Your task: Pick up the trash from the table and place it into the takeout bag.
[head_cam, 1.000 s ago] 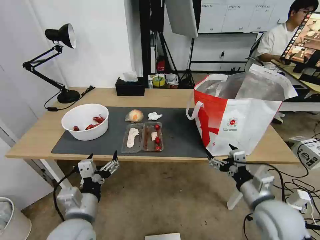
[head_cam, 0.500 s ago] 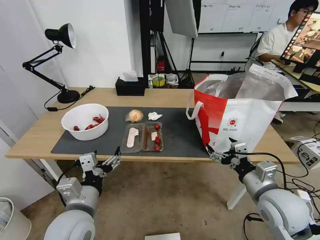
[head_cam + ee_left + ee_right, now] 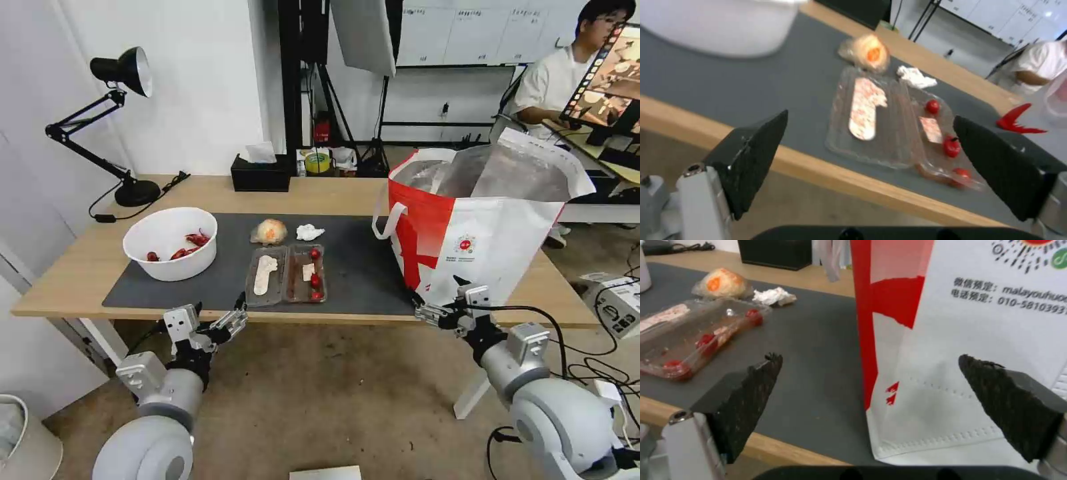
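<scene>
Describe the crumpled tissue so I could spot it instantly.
On the light-wood table, find the dark grey mat. Behind the clear hinged plastic tray lie two small lumps; the crumpled white tissue is the pure white one, nearer the bag, not orange-tinted.

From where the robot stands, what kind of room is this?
Probably a lab or filming studio, not a home. Behind the table stand a light panel on a tripod and a whiteboard, cables trail over the bare floor, and a person works at a monitor.

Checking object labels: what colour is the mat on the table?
Dark grey mat, plain with no pattern; the head view shows it best.
</scene>
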